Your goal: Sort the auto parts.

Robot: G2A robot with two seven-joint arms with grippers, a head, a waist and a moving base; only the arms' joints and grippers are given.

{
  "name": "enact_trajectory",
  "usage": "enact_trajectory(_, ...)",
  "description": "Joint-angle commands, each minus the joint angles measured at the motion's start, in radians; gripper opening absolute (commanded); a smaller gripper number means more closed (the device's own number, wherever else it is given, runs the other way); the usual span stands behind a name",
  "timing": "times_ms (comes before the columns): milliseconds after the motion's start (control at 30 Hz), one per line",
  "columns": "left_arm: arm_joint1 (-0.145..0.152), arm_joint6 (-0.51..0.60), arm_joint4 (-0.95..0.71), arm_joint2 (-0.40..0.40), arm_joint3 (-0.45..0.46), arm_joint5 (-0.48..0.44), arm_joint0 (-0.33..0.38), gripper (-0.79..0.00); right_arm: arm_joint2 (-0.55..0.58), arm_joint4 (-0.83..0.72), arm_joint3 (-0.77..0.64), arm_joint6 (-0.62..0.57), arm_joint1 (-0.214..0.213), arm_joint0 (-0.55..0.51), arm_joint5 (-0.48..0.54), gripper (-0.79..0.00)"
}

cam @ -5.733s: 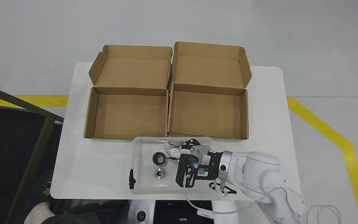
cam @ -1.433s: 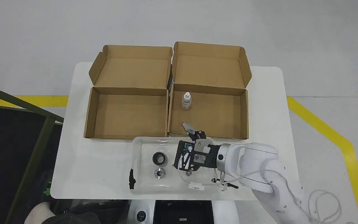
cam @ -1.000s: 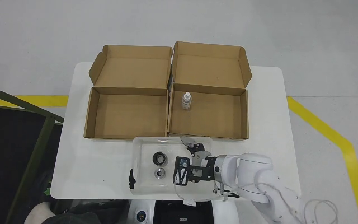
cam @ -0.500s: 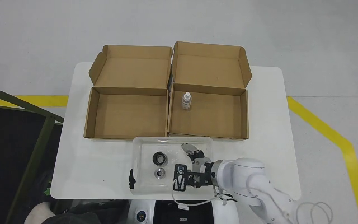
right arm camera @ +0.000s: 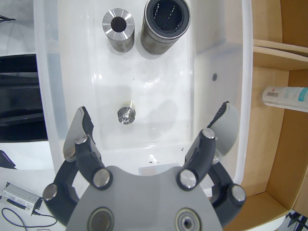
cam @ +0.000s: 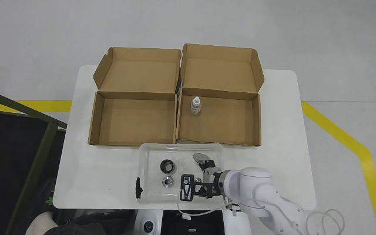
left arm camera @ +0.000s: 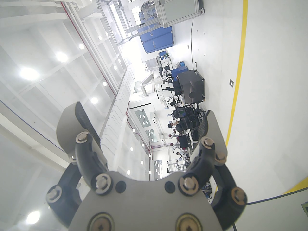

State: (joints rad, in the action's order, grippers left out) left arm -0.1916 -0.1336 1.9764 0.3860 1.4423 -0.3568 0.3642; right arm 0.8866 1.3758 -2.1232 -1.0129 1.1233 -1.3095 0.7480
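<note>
A clear plastic bin (cam: 153,154) at the table's front holds a black-cored linear bearing (right arm camera: 166,22) (cam: 167,165), a steel cylinder with a bore (right arm camera: 118,29) (cam: 168,181) and a small metal stud (right arm camera: 126,115). My right gripper (right arm camera: 154,115) (cam: 193,175) hangs open over the bin. The stud lies between its fingers, closer to the one on the bin's near side. A white bottle (cam: 197,106) (right arm camera: 284,96) lies in the right cardboard box (cam: 229,123). My left gripper (left arm camera: 143,118) is open and holds nothing, pointing up into the room.
An open cardboard box (cam: 135,120) with nothing in it stands to the left of the right one, both just behind the bin. A small black object (cam: 139,189) sits at the bin's front left corner. Bare white tabletop (cam: 88,170) lies to the left.
The white bottle went from the bin into the right box. Since then my right gripper has come back over the bin, shifting toward its front and left, fingers spread.
</note>
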Motion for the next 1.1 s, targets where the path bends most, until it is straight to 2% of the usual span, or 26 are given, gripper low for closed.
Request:
enact_trajectory(0,0.0,0.0,0.0,0.0,0.0,0.0,0.0,0.0,-0.01,-0.004,0.011,-0.009,0.001,0.007,-0.002,0.0)
enact_trajectory(400,0.0,0.0,0.0,0.0,0.0,0.0,0.0,0.0,-0.055,-0.021,0.06,-0.052,0.005,0.042,-0.02,0.0)
enact_trajectory(567,0.0,0.0,0.0,0.0,0.0,0.0,0.0,0.0,-0.069,-0.029,0.074,-0.062,0.006,0.05,-0.026,-0.046)
enact_trajectory(800,0.0,0.0,0.0,0.0,0.0,0.0,0.0,0.0,-0.081,-0.036,0.086,-0.077,0.005,0.055,-0.033,-0.206)
enact_trajectory(900,0.0,0.0,0.0,0.0,0.0,0.0,0.0,0.0,-0.085,-0.04,0.09,-0.084,0.004,0.056,-0.035,-0.308)
enact_trajectory(1067,0.0,0.0,0.0,0.0,0.0,0.0,0.0,0.0,-0.09,-0.046,0.094,-0.096,0.002,0.058,-0.039,-0.397)
